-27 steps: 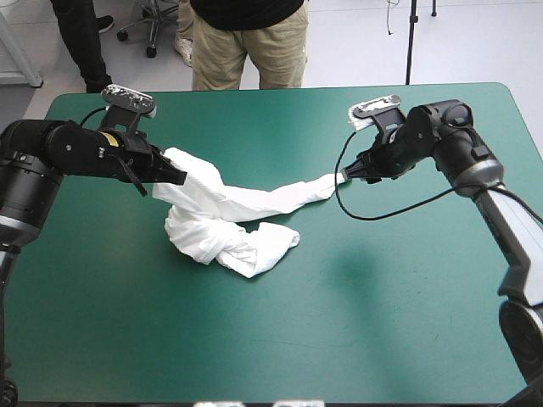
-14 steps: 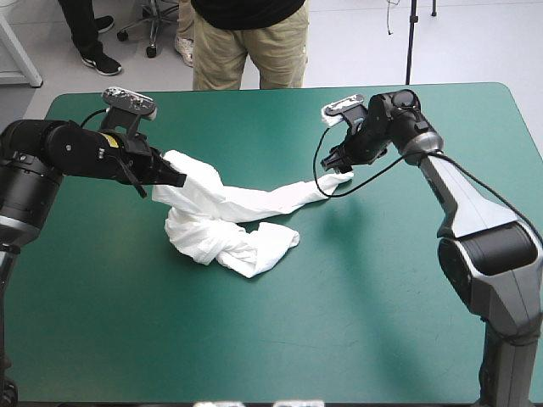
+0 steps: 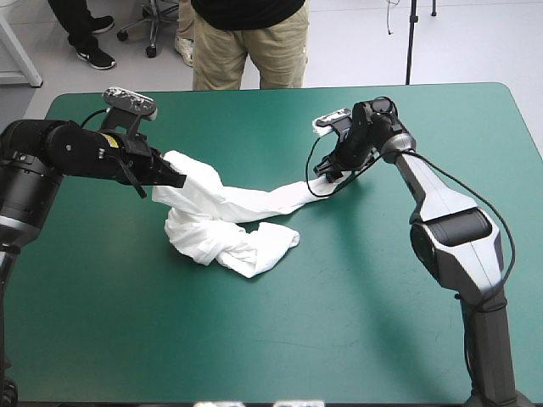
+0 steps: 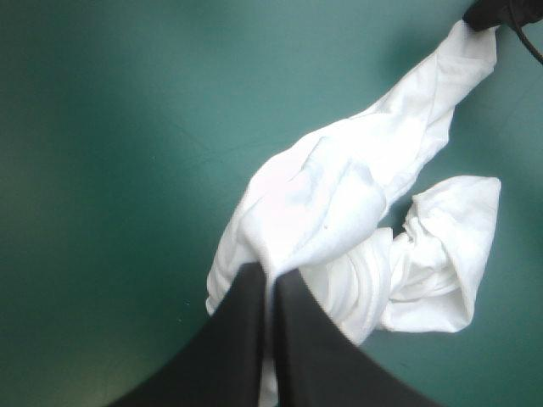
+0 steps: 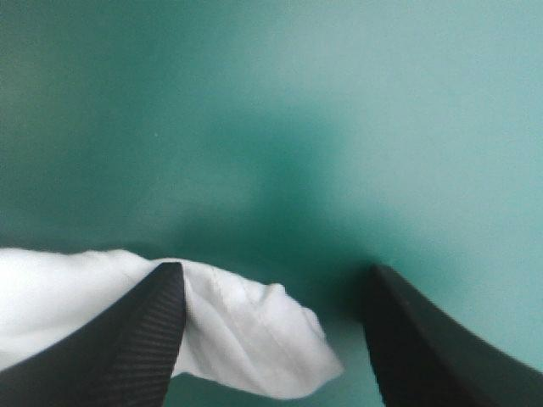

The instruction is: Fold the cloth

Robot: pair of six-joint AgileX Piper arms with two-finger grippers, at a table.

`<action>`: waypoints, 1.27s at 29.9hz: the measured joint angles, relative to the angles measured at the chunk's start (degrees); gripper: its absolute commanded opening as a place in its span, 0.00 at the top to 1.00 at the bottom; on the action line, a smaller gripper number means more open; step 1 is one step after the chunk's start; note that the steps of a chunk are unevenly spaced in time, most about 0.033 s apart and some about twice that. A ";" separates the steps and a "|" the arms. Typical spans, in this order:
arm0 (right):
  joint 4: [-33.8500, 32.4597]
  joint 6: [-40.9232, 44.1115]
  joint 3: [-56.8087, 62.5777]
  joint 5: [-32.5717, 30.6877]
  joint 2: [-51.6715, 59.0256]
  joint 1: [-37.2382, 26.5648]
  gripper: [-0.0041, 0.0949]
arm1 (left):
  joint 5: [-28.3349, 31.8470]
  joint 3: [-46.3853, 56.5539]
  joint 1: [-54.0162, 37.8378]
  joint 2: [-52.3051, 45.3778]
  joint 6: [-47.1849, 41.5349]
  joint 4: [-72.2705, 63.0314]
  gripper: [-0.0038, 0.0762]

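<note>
Swinging in from the table's right side since the earlier view, my right gripper (image 3: 321, 175) now sits nearer the middle, at the thin end of the T-shirt (image 3: 225, 212). Its fingers stand wide apart. The shirt's white tip lies on the teal-green cover (image 3: 382, 322) between them, closer to one finger and gripped by neither. My left gripper (image 3: 176, 180) has not shifted. It is pinched almost closed on a fold at the shirt's other end, holding that part well above the heap. Between the two grippers the cloth runs as a twisted rope, and a crumpled bundle lies on the cover on the rope's near side. I judge that the left hold serves as an anchor, so the right can take a better purchase and draw the shirt open. Folding proper has not begun.
</note>
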State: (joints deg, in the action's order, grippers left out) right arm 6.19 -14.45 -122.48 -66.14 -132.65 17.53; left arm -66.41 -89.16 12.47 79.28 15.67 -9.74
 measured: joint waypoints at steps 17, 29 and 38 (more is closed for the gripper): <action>0.56 0.09 -0.85 -3.80 1.22 0.06 0.97 | 2.36 0.04 0.00 0.00 0.49 0.12 0.96; -1.10 0.04 -0.85 -5.25 23.65 -0.05 0.98 | 0.78 -9.16 0.00 0.29 0.70 2.15 0.96; -1.23 -1.10 -0.85 -5.37 41.77 -0.05 0.98 | -1.16 -28.12 0.00 0.31 0.70 4.81 0.96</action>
State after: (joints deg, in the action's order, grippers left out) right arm 4.97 -15.55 -123.33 -71.51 -90.88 17.48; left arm -67.57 -117.28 12.47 79.60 16.37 -4.93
